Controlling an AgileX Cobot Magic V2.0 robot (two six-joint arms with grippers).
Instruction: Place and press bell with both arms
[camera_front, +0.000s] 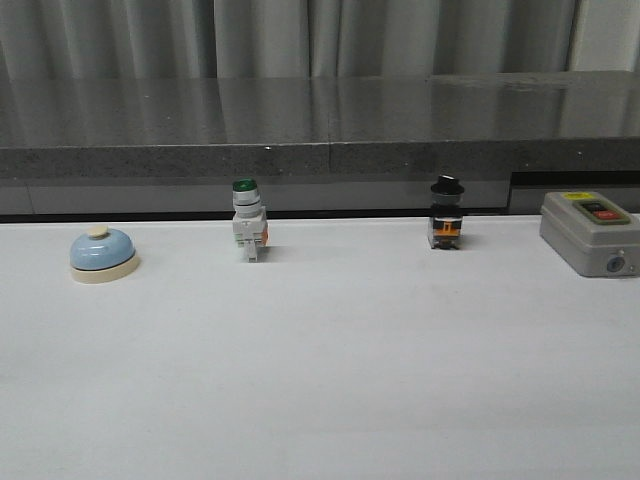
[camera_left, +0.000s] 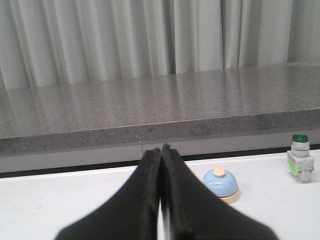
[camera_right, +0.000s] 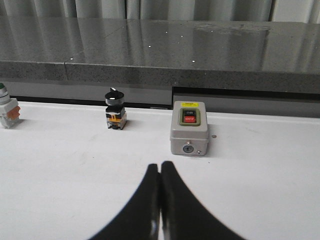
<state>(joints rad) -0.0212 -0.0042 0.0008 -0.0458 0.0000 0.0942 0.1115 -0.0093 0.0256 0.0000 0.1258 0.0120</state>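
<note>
Nearest to me is bare white surface (camera_front: 320, 400), and beyond it, in a row near its far edge, four things: one bell (camera_front: 102, 254) far left, one green-capped switch (camera_front: 249, 232), one black-knobbed switch (camera_front: 446, 227) and one grey box (camera_front: 588, 232) with red and dark buttons at the far right. Neither arm shows in the front view. The left gripper (camera_left: 161, 152) has its jaws clenched together on nothing, the bell just beyond and to one side of its tips; the right gripper (camera_right: 160, 167) is likewise clamped shut and empty, pointing at the grey box.

What worries me: the bell is a smooth dome on a low round base, so jaws closing high on it could slide off and skid it along the surface. The jaws must open first; coming down closed would only shove it. The green-capped switch stands fairly near, and a wide approach might knock it over. The right arm, aimed at the box, could press the wrong button
</note>
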